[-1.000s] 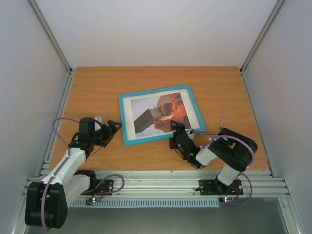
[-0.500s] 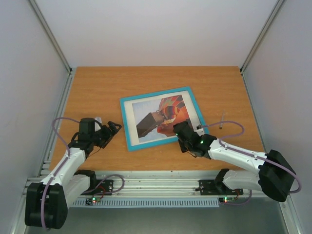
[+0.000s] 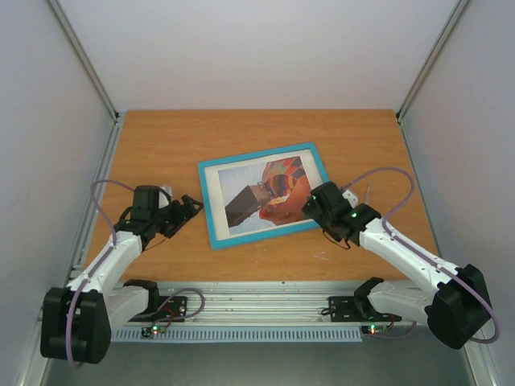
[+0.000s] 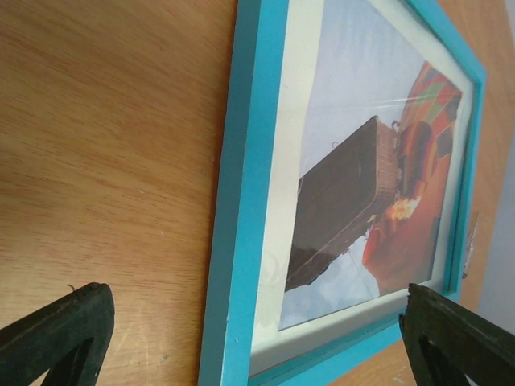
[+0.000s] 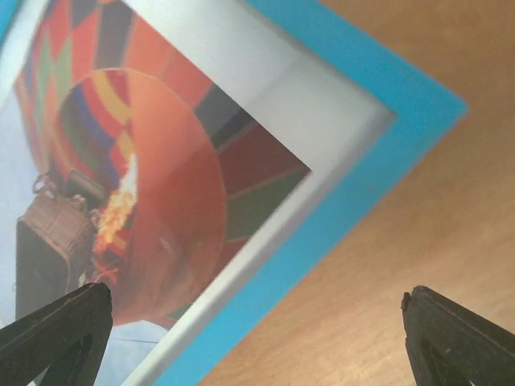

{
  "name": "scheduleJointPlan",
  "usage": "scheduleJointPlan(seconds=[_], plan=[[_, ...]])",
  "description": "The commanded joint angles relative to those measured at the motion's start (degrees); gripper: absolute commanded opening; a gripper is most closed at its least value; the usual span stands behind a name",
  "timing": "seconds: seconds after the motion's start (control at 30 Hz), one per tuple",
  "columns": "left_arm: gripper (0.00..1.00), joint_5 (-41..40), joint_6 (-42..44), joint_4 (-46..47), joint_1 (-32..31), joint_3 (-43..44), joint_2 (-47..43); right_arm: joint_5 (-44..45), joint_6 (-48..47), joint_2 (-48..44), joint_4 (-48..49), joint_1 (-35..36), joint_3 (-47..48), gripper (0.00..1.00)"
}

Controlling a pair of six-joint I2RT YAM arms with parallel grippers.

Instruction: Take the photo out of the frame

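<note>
1. Photo (image 3: 257, 193): still inside, face up; likely to crease or tear if dragged out by one corner. Orange-red chequered balloon, dark basket, pale sky, white border.
2. Frame (image 3: 206, 205): thin turquoise, flat and askew near the middle of the desk (image 3: 161, 137); liable to skid under a one-sided push.
3. Right pincer (image 3: 314, 206): jaws apart, over the frame corner toward the desk's near right corner.
4. Left pincer (image 3: 193, 204): jaws apart, just beside the frame side facing the desk's left edge.

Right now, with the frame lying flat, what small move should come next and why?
Probably lower the right gripper and close on the frame at its near right corner. The jaws stand open above it, the frame lies face up with the photo inside, and the left gripper sits open beside the left edge.
</note>
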Motion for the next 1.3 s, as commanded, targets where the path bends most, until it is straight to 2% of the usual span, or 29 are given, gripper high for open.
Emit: scheduleJointPlan(seconds=[0.0, 0.13, 0.33, 0.5, 0.63, 0.9, 1.07, 1.27], plan=[[0.96, -1.70, 3.80, -0.61, -1.65, 3.08, 4.37, -1.98, -23.55, 1.18, -4.26, -2.97, 5.80, 0.98], [0.94, -3.99, 5.29, -0.96, -4.47, 6.09, 9.37, -4.61, -32.17, 1.97, -3.54, -8.07, 6.39, 0.98], [0.88, -11.07, 7.94, -3.93, -9.95, 10.87, 16.27, -15.38, -43.35, 6.89, -0.15, -20.16, 6.85, 0.98], [0.83, -17.76, 9.15, -6.78, -13.18, 13.52, 19.89, -20.91, -50.48, 12.68, 2.00, -26.21, 9.01, 0.89], [0.78, -20.27, 9.76, -8.03, -15.29, 15.51, 23.70, -20.33, -52.76, 18.71, 3.31, -27.67, 10.79, 0.81], [0.72, -23.22, 10.50, -8.60, -17.24, 17.10, 27.85, -19.92, -56.31, 27.46, 4.68, -28.73, 13.64, 0.73], [0.63, -22.45, 10.68, -8.28, -18.31, 18.13, 30.30, -20.59, -56.47, 29.27, 4.95, -28.93, 13.85, 0.67], [0.46, -22.11, 10.13, -7.74, -19.79, 18.74, 31.43, -20.42, -55.72, 28.46, 4.51, -28.91, 12.56, 0.61]])
